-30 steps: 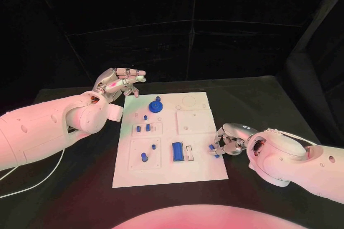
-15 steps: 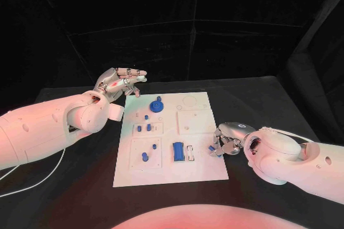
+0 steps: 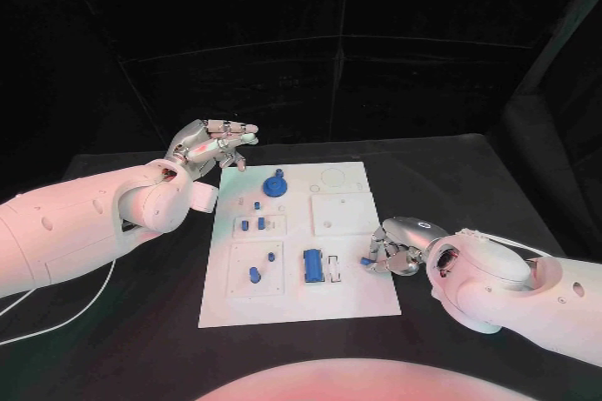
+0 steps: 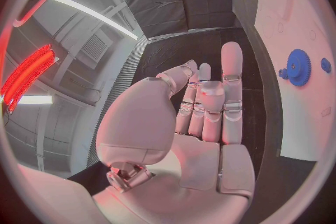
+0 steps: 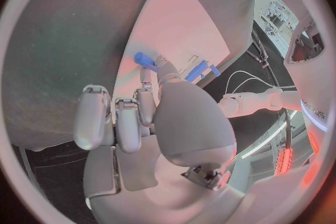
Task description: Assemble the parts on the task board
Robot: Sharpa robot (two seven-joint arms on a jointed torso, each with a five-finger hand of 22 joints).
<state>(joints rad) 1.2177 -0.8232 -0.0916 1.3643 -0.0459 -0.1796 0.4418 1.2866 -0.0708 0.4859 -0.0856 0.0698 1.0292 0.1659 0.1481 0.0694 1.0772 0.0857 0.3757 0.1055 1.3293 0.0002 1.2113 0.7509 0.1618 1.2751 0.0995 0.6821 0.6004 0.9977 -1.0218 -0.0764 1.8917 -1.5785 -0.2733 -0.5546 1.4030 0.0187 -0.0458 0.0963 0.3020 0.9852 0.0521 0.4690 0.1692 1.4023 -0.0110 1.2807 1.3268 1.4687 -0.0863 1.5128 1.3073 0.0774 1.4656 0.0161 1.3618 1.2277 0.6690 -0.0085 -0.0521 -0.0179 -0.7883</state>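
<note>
2 robot hands (image 3: 216, 143) (image 3: 391, 249) flanking task board (image 3: 354, 292)

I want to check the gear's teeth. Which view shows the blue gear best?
The left wrist view: the blue gear shows toothed and unobstructed on the task board. The head view shows it small.

One white task board (image 3: 295, 305) on a black table (image 3: 464, 175). Two hands: left hand (image 3: 213, 143), right hand (image 3: 397, 246). About nine blue parts: one gear (image 3: 275, 187), one block (image 3: 311, 265), one peg held at the right hand (image 3: 369, 262), roughly six small pieces (image 3: 260, 223).
</note>
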